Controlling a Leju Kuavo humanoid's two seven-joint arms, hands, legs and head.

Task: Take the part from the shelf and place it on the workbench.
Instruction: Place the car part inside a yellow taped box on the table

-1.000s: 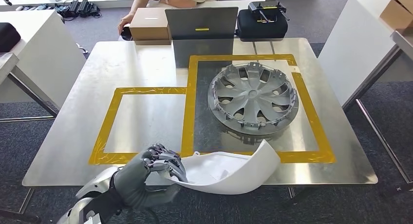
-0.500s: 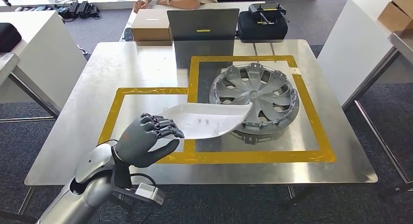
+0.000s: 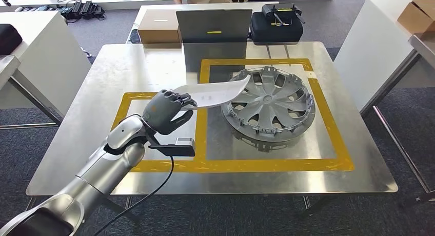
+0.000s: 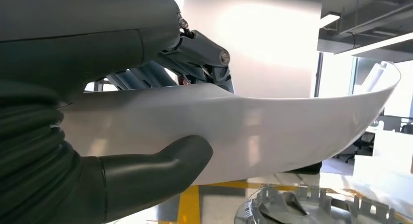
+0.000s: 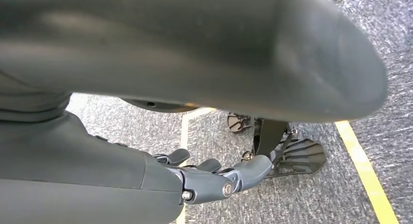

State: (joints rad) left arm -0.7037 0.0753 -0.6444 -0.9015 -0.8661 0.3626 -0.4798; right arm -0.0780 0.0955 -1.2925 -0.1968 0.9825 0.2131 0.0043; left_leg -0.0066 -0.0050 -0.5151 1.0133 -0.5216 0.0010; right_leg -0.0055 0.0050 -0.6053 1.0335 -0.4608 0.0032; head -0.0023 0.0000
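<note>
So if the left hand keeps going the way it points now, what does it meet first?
Probably the silver plastic hubcap: the left hand points toward it, holding the curved white part whose tip already overhangs it. Height is unclear.

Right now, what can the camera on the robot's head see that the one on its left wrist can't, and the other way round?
The head view alone takes in the whole metal workbench, both yellow tape frames, the laptop, cardboard box, black case and a person at the far edge. The left wrist view alone shows the thumb pressed under the part and bright windows behind it. Both show the left hand holding the curved white part above the table, beside the silver wheel cover.
</note>
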